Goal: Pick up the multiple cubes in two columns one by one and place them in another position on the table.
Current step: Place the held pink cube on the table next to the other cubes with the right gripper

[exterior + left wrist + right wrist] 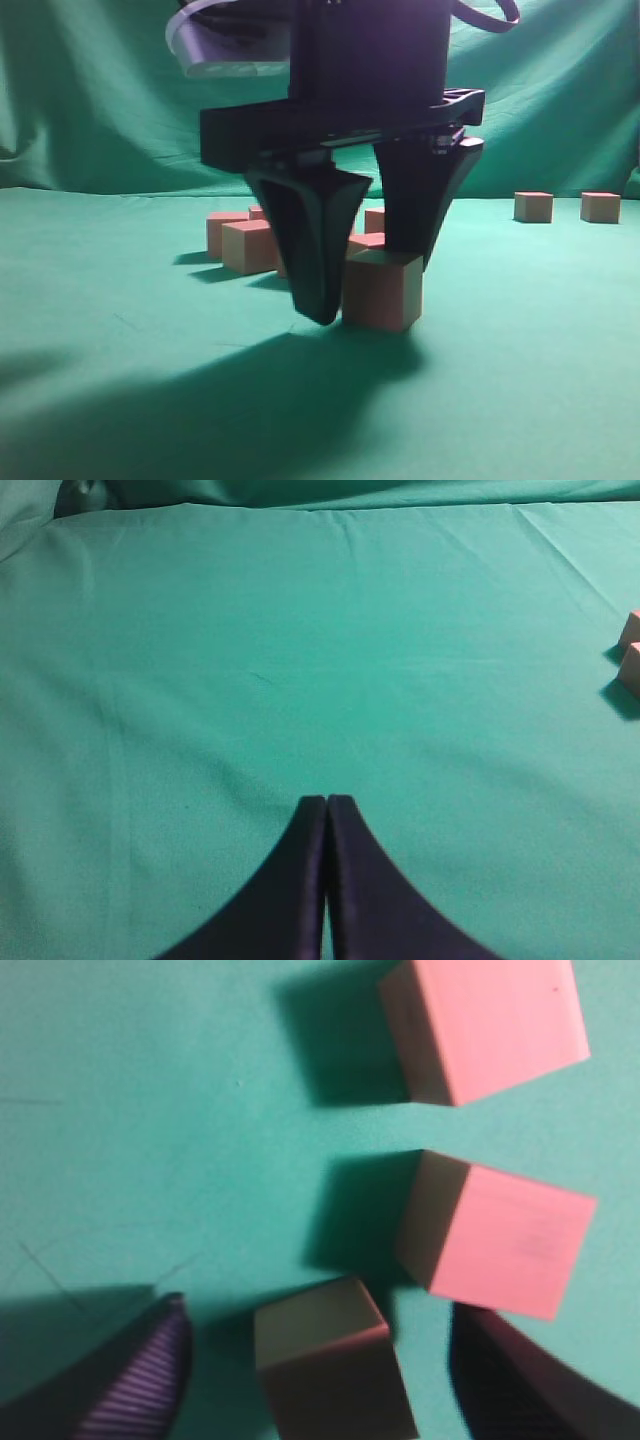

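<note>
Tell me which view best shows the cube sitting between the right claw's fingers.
The exterior view: the cube stands whole on the table between the right claw's open fingers. The right wrist view shows it cropped at the bottom edge. The left wrist view misses it, showing only two other cubes at its right edge.

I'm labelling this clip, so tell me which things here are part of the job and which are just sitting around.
Part of the job:
- cube between the open right hand's fingers
- cubes behind it
- two cubes far right
- table

Just there:
- backdrop
- left hand, shut and empty over bare cloth
</note>
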You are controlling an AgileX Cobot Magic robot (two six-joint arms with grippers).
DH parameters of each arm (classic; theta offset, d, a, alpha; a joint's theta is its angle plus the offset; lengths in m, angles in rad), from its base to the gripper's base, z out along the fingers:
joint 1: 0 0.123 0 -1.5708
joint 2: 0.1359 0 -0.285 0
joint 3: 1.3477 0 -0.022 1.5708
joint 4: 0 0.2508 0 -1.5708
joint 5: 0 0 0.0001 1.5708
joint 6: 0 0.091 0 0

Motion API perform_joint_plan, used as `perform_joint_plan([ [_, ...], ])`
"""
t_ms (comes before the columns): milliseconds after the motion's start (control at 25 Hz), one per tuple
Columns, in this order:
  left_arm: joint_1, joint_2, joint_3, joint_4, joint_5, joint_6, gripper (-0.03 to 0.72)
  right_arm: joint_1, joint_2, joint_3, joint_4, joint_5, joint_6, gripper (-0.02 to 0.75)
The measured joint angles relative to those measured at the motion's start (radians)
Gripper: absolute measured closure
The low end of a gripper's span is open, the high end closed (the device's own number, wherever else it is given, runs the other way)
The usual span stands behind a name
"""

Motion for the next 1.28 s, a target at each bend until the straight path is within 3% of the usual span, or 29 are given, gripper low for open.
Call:
perform_joint_plan([
  [80,0.0,0.0,0.0,0.0,0.0,0.0,0.688,0.0,0.0,0.0,0.0,0.0,0.0,0.176],
  [240,0.0,0.0,0.0,0.0,0.0,0.0,0.688,0.0,0.0,0.0,0.0,0.006,0.0,0.192],
  [280,0.0,0.0,0.0,0.0,0.0,0.0,0.688,0.0,0.0,0.0,0.0,0.009,0.0,0.15],
  [680,0.0,0.0,0.0,0.0,0.0,0.0,0.688,0.0,-0.061,0.0,0.0,0.042,0.004,0.167],
  [1040,0.0,0.0,0.0,0.0,0.0,0.0,0.688,-0.002,-0.29,-0.09,0.029,0.117,0.007,0.167],
  [1160,0.0,0.0,0.0,0.0,0.0,0.0,0.688,-0.028,-0.379,-0.157,0.029,0.176,0.008,0.167],
  [1280,0.0,0.0,0.0,0.0,0.0,0.0,0.688,-0.109,-0.477,-0.18,0.015,0.208,0.008,0.167],
])
